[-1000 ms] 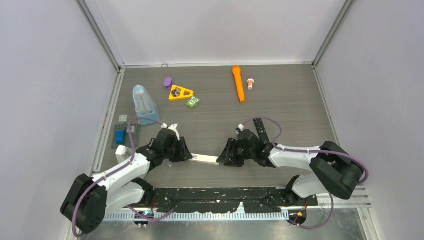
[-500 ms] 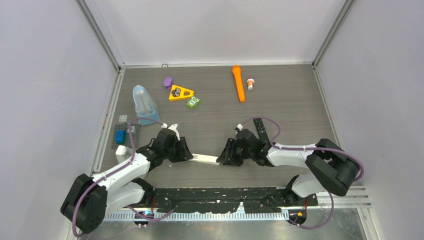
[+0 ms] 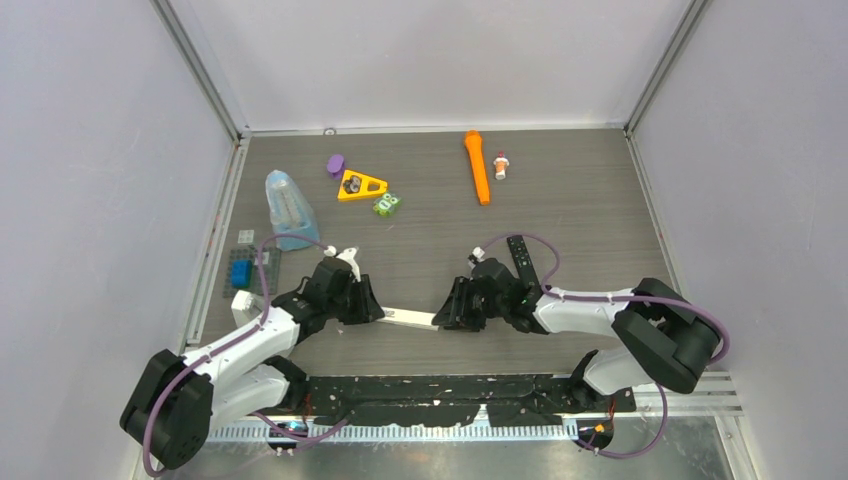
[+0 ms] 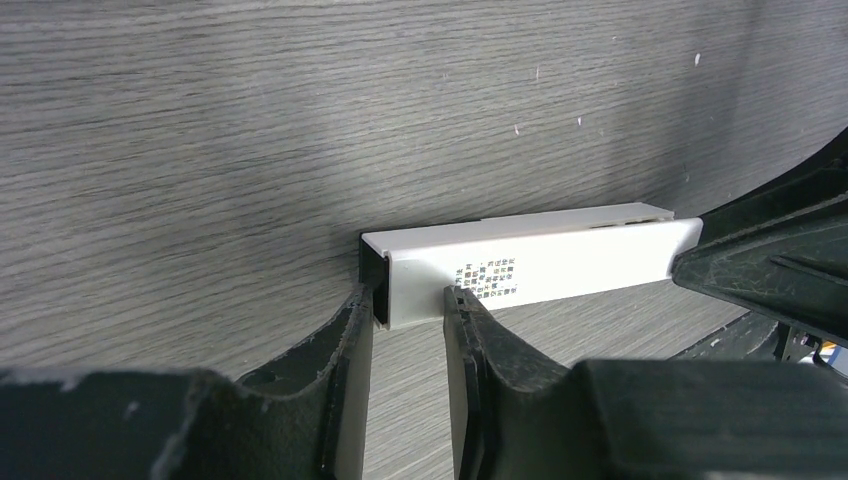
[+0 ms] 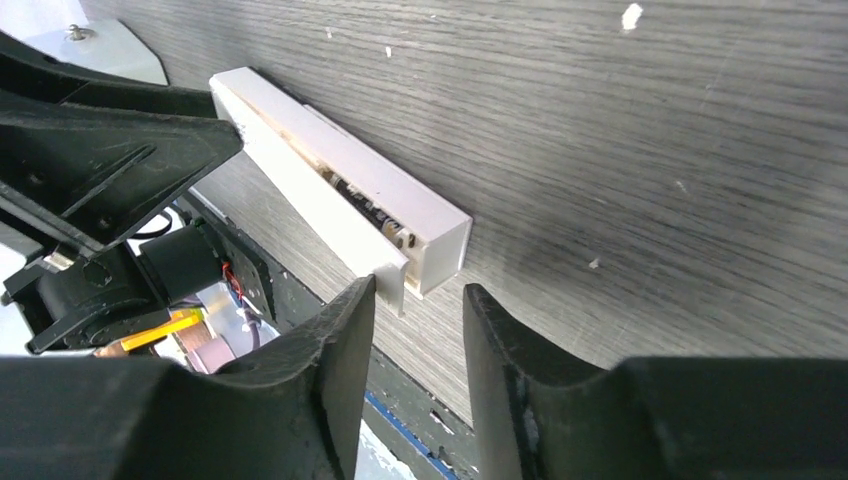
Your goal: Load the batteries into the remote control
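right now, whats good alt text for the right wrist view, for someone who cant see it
A slim white remote control lies on a grey wood-grain table, its near end at the gap between the black fingers of the right tool. Small metal parts show in its open slot, and the left tool sits at its far end.

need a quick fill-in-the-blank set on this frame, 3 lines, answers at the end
1. The left gripper and the right gripper sit at opposite ends of the remote control, whose casing is ____.
2. The triangular block at the far left of the table is ____.
3. The long tool near the far edge is ____.

Missing words: white; yellow; orange
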### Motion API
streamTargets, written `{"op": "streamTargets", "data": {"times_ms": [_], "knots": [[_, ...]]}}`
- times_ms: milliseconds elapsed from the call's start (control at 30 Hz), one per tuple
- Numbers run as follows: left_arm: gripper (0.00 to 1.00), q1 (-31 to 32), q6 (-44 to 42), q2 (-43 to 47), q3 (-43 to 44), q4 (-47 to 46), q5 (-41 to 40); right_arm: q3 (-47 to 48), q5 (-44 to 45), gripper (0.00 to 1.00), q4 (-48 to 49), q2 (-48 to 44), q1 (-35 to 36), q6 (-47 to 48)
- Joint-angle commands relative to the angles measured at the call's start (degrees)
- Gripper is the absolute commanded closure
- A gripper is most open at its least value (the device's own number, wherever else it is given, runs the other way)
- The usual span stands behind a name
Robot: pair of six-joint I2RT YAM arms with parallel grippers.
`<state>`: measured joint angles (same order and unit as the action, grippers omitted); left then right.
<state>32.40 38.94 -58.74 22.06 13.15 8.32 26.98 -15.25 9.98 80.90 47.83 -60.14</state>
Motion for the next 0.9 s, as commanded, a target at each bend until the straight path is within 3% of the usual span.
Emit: {"op": "streamTargets", "data": {"times_ms": [0,267,600,667,767,867], "knots": [[0.73,0.52,-2.25,-0.93,-1.41,6.27,-0.53,1.82,1.61,0.61,-2.03,-2.67,0.48,1.64],[0.76,0.48,-1.84,-2.2,-1.32,5.75,-0.58,3.33,1.01,0.77,-1.34,-7.24,0.79,1.42],[0.74,0.45,-1.19,-2.23,-1.15,5.76,-0.29,5.07,2.01,0.76,4.05,-4.7,0.77,2.38],[0.74,0.47,-1.07,-2.29,-1.23,5.59,-0.12,6.15,3.22,0.73,0.8,-4.79,0.77,3.39],[0.74,0.5,-0.97,-2.6,-1.23,5.24,0.23,7.87,5.74,0.55,-5.72,-5.8,0.9,5.21],[0.74,0.49,-0.94,-2.9,-1.13,5.08,0.48,8.16,8.35,0.45,-11.05,-6.98,1.46,5.93]]}}
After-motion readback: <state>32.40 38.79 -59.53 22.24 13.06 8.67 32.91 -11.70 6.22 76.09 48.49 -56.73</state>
